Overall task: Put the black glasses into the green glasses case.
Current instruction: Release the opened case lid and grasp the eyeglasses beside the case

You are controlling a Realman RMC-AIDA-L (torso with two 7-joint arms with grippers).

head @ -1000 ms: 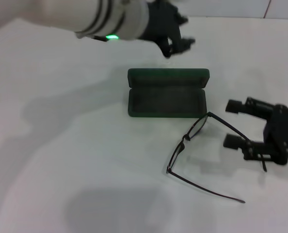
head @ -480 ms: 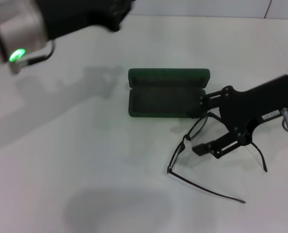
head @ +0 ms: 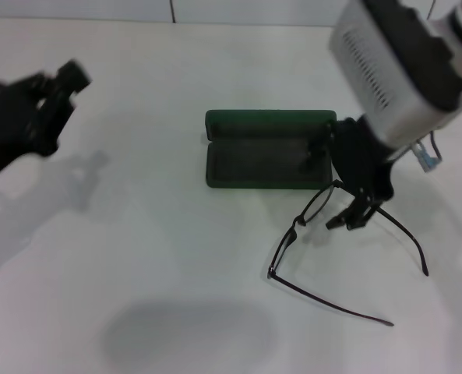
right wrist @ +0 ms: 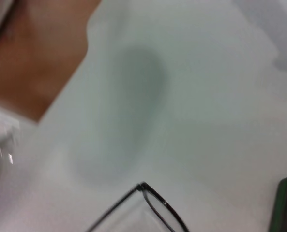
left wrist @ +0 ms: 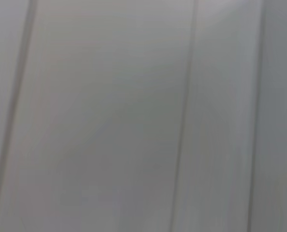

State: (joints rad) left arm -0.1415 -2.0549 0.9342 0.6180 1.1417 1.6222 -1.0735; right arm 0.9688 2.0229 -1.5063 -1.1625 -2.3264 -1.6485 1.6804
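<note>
The green glasses case [head: 255, 160] lies open in the middle of the white table, lid hinged back, dark lining showing, nothing in it. The black glasses [head: 294, 227] lie unfolded on the table just in front of the case's right end, temples spread toward me. My right gripper [head: 330, 191] hangs open over the glasses' far hinge, beside the case's right end, one finger [head: 312, 158] by the case and the other by the temple. The right wrist view shows a corner of the glasses [right wrist: 150, 198] and the case's edge [right wrist: 284, 205]. My left gripper [head: 29, 109] is far off to the left, blurred.
White tabletop [head: 137, 273] all round. The table's back edge and a wall run along the top of the head view. The left wrist view shows only blurred grey panels. The right wrist view shows brown floor [right wrist: 32, 63] past the table's edge.
My left arm has swung from behind the case out to the far left. My right arm has come in from the right and now stands over the glasses' far hinge.
</note>
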